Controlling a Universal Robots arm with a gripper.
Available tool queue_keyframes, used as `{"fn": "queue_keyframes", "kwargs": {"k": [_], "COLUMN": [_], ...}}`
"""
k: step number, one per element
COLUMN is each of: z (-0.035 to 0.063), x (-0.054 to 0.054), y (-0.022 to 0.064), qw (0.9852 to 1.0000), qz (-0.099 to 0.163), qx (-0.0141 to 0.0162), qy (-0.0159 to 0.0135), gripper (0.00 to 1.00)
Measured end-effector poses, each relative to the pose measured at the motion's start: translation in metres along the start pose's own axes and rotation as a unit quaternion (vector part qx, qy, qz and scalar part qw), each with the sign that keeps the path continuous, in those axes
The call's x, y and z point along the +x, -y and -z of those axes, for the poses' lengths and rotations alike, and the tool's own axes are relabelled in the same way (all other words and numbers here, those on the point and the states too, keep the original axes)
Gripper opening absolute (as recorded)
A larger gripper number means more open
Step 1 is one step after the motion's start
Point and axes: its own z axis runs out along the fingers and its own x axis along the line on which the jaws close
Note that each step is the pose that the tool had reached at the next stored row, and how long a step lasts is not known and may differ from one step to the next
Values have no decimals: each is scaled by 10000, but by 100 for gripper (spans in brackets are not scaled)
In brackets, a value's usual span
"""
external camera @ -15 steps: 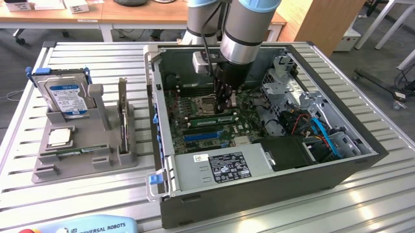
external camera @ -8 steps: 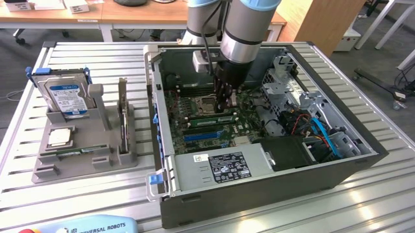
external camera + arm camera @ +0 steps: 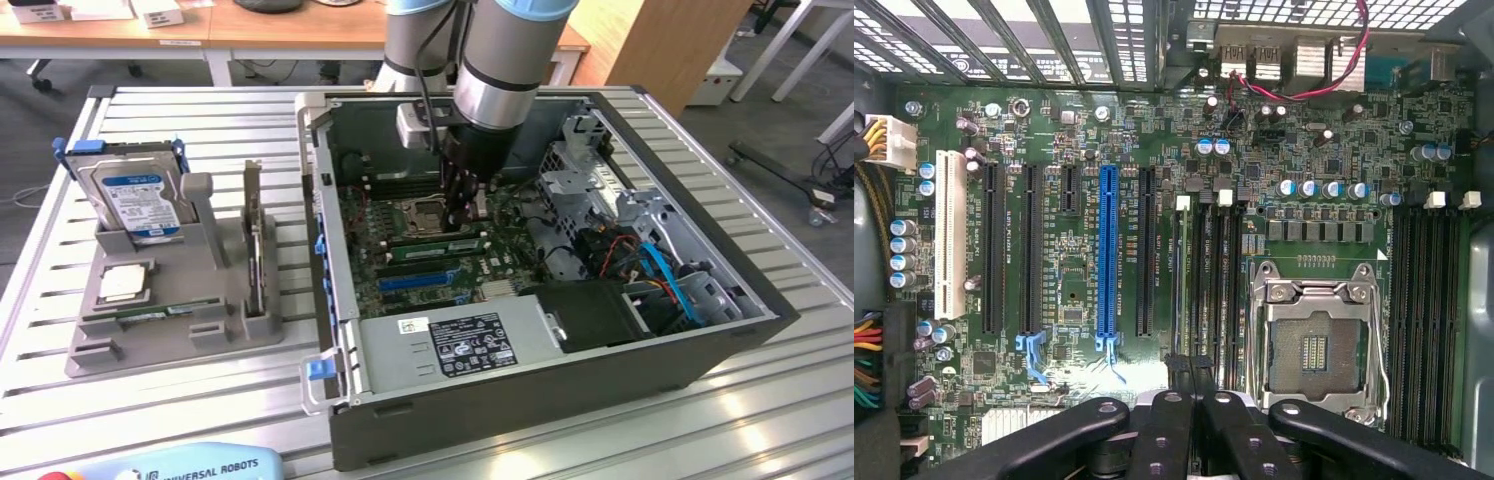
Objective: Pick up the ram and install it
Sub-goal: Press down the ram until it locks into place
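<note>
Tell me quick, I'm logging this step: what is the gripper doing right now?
Gripper: shut, down inside the computer case over the memory slots beside the processor socket. Whether it holds the ram cannot be told.

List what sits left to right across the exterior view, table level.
Hard drive → grey holder → PC case, with the gripper down over its motherboard → drive cage

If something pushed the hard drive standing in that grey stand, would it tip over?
Probably not easily: the hard drive stands on edge in the grey stand, whose walls seem to brace it. Its metal box looks stiff and likely heavy for its size. Out of the stand, on edge, it might topple.
</note>
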Motion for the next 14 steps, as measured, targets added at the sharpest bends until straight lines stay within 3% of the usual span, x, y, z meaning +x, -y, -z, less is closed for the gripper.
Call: {"fn": "queue_keyframes", "kwargs": {"k": [9, 14], "z": [0, -1], "x": [0, 0], "y": [0, 1], "qw": [10000, 9998], "qz": [-3, -211], "qx": [0, 7], "qy": [0, 8], "gripper": [10, 10]}}
